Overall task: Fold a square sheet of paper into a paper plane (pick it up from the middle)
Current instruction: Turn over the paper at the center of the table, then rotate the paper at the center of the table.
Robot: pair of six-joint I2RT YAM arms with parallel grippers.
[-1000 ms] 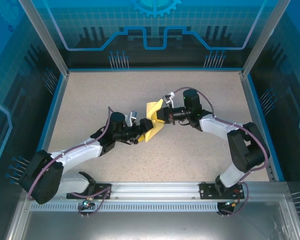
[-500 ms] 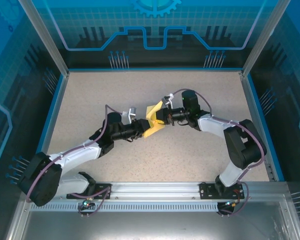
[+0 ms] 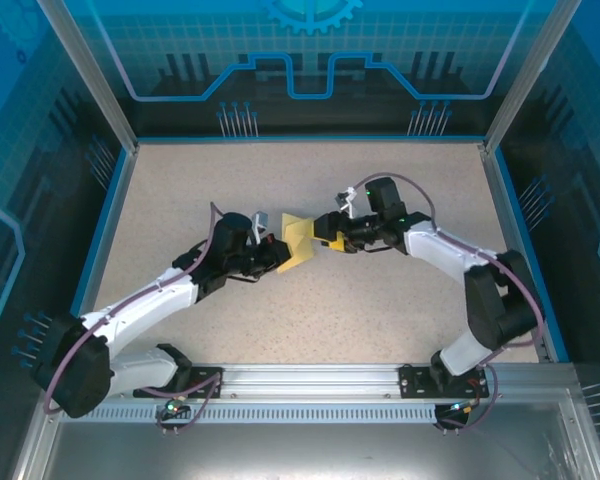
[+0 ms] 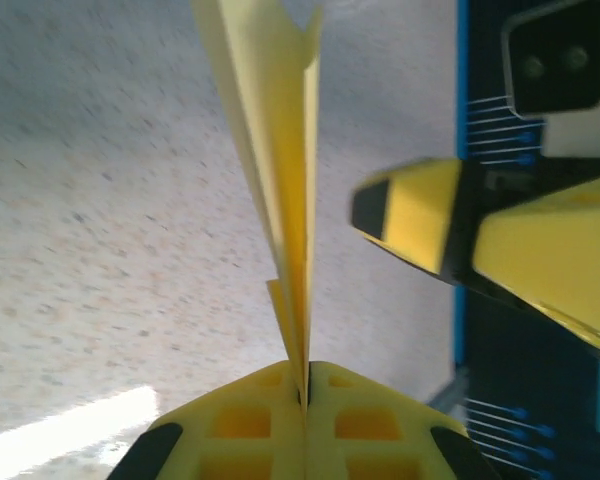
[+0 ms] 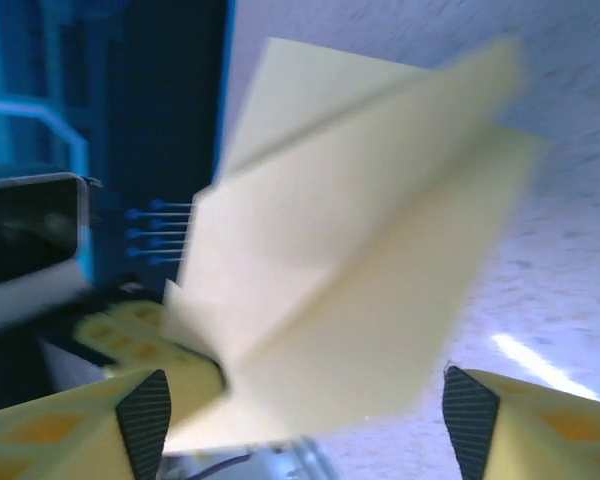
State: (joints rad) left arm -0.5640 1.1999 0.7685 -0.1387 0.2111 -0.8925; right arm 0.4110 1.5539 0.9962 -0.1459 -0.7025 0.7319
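The yellow paper plane (image 3: 298, 240) is a folded, creased sheet held off the table between the two arms. My left gripper (image 3: 278, 252) is shut on its lower edge. In the left wrist view the paper plane (image 4: 280, 180) stands edge-on, rising from my pinched left gripper (image 4: 307, 385). My right gripper (image 3: 327, 237) sits just right of the paper, open. In the right wrist view the paper plane (image 5: 360, 270) spreads broadside before my right gripper (image 5: 307, 410), whose fingertips (image 5: 468, 410) stand wide apart and clear of it.
The speckled beige table (image 3: 380, 310) is ringed by a blue rim (image 3: 115, 200) and transparent walls. An aluminium rail (image 3: 310, 380) carries both arm bases at the near edge. One right finger (image 4: 410, 215) hangs close beside the paper.
My left gripper closed on the paper while the right gripper opened and let it go. The grippers moved slightly apart, and the paper moved with the left gripper.
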